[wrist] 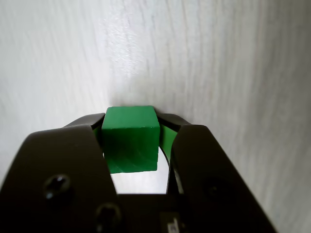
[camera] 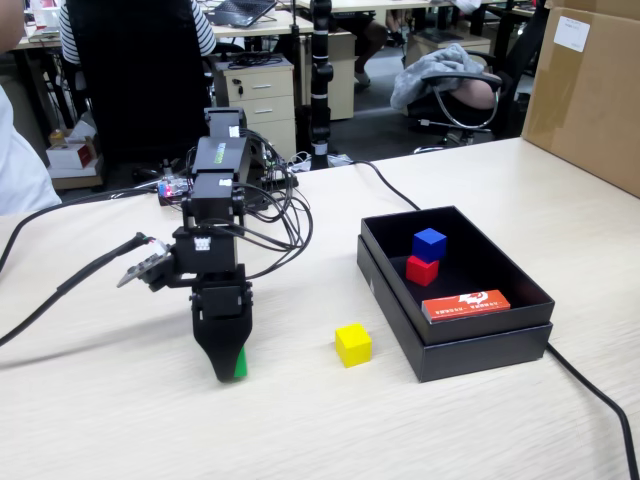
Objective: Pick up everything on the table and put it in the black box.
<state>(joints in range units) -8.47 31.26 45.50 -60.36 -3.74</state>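
Note:
My gripper [camera: 228, 368] points straight down at the table [camera: 120, 420] on the left of the fixed view, shut on the green cube [camera: 240, 364]. In the wrist view the green cube [wrist: 130, 138] sits squeezed between both black jaws of the gripper [wrist: 131, 121], at the tabletop. The yellow cube [camera: 352, 344] lies on the table just left of the black box [camera: 480, 350]. The blue cube [camera: 429, 243] and the red cube [camera: 421, 269] lie inside the box, touching each other.
A flat orange-red card [camera: 465, 306] with white marks lies in the box. Black cables [camera: 70, 285] run across the table to the left and behind the arm; another [camera: 595, 395] runs right of the box. A brown carton [camera: 590, 90] stands at the far right.

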